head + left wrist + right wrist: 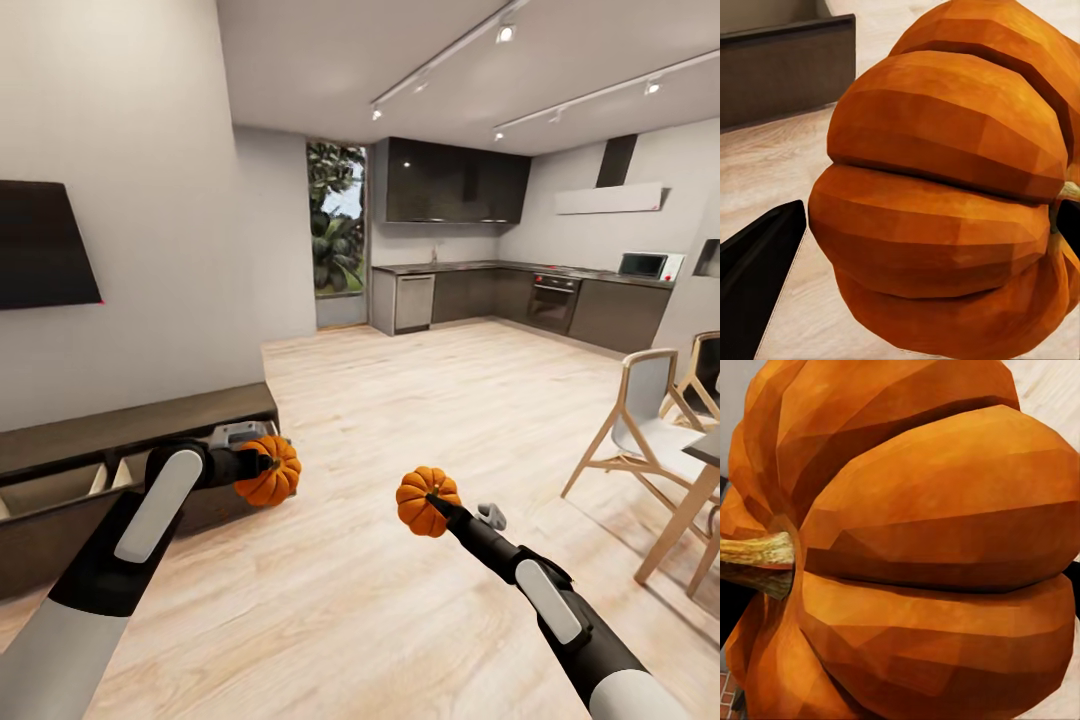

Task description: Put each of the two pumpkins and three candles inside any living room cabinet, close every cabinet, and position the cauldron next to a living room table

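Note:
Two ribbed orange pumpkins hang in the air, one in each hand. My left gripper [262, 470] is shut on one pumpkin [270, 471] [945, 210], held just off the right end of the long dark brown cabinet [140, 420]. That cabinet stands along the left wall with a drawer [60, 490] pulled out, pale wood showing inside. My right gripper [432, 503] is shut on the other pumpkin [426, 500] [922, 555] over the open wooden floor; its stem [757, 562] points sideways in the right wrist view. Two dark fingers show, one on each side of the left pumpkin.
A dark TV [45, 245] hangs on the left wall above the cabinet. Pale wooden chairs [640, 420] and a table corner [705, 445] stand at the right. Grey kitchen units [520, 295] line the far wall. Wooden floor [400, 400] stretches between.

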Tool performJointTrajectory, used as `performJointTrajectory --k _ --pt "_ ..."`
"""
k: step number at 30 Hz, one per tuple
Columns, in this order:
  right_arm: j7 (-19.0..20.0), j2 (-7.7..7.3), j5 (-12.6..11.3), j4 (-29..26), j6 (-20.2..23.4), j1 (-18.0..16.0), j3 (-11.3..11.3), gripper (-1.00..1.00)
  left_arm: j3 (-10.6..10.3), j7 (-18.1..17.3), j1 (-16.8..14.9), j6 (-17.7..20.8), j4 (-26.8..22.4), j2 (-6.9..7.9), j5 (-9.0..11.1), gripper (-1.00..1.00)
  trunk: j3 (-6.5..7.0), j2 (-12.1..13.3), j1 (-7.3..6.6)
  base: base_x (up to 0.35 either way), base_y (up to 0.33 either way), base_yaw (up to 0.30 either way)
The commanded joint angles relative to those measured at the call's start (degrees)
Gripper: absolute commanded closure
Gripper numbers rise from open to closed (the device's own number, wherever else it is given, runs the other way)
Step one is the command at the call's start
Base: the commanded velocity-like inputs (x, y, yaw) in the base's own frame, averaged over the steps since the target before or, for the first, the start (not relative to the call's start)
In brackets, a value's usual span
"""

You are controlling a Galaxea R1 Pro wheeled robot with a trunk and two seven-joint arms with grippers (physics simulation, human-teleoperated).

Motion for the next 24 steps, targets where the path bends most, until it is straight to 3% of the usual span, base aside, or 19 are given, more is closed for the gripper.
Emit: performJointTrajectory --k 1,6,12,24 --pt "0.0 -0.04 -1.0 -0.1 0.4 0.0 0.1 1.0 -0.1 0.6 -0.1 0.0 0.0 0.04 0.4 1.0 -0.05 0.0 0.02 0.266 0.209 0.0" --pt "0.0 -0.04 -1.0 -0.1 0.5 0.0 0.1 1.0 -0.1 0.6 -0.1 0.0 0.0 0.03 0.4 1.0 -0.05 0.0 0.02 0.266 0.209 0.064" --pt "0.0 -0.04 -1.0 -0.1 0.5 0.0 0.2 1.0 -0.1 0.6 -0.1 0.0 0.0 0.03 0.4 1.0 -0.05 0.0 0.02 0.227 0.125 0.263" --pt "0.0 -0.04 -0.9 -0.1 0.5 0.0 0.2 1.0 -0.1 0.6 -0.1 0.0 -0.1 0.03 0.4 1.0 -0.05 0.0 0.02 0.02 0.007 0.291"
